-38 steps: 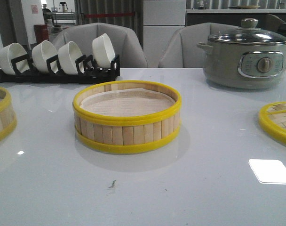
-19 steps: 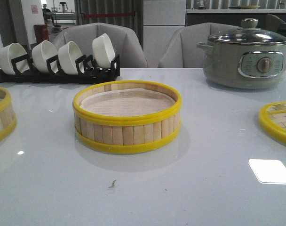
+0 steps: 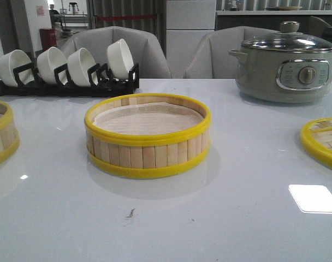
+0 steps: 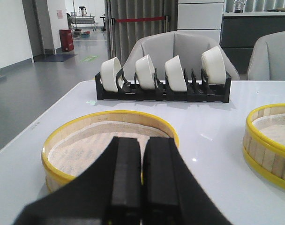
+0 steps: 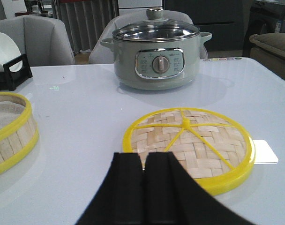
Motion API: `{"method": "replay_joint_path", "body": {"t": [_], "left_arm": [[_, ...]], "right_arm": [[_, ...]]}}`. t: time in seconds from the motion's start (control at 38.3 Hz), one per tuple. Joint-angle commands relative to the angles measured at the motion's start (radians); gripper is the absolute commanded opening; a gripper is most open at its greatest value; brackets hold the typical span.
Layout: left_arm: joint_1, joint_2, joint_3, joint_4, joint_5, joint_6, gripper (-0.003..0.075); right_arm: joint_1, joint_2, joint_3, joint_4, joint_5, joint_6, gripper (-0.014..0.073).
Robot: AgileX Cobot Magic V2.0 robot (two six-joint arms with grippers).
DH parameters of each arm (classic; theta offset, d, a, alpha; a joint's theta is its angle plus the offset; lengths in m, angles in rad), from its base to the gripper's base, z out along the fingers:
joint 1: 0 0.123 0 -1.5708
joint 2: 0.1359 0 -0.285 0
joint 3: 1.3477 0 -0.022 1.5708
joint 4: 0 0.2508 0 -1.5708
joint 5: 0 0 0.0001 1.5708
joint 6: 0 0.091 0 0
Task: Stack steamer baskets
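One steamer basket (image 3: 147, 136) stands in the middle of the table, with bamboo slat walls, yellow rims and a pale paper liner. A second steamer basket (image 3: 1, 134) is cut off by the left edge of the front view. In the left wrist view my left gripper (image 4: 142, 140) is shut and empty, just in front of and above this second basket (image 4: 81, 150); the middle basket (image 4: 269, 140) lies off to the side. My right gripper (image 5: 143, 157) is shut and empty, near the edge of the woven lid (image 5: 189, 140). Neither gripper shows in the front view.
The flat woven yellow-rimmed lid (image 3: 324, 142) lies at the right edge of the table. A grey-green electric pot (image 3: 286, 63) with a glass lid stands at the back right. A black rack with several white bowls (image 3: 67, 68) stands at the back left. Grey chairs stand behind the table.
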Motion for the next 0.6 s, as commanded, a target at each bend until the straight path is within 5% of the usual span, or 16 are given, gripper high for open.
{"method": "replay_joint_path", "body": {"t": [0.0,0.31,0.57], "left_arm": [[0.000,-0.013,0.000,0.001,-0.087,-0.010,0.0088],[0.000,0.038,-0.088,-0.105,0.148,-0.020,0.0088],[-0.078,0.492,-0.677,-0.015,0.375,-0.020,0.0088]], "right_arm": [[-0.006,-0.020,-0.014,-0.012,-0.082,-0.004,0.0050],[-0.006,-0.020,-0.014,-0.012,-0.082,-0.004,0.0050],[-0.006,-0.020,-0.014,-0.012,-0.082,-0.004,0.0050]]}}
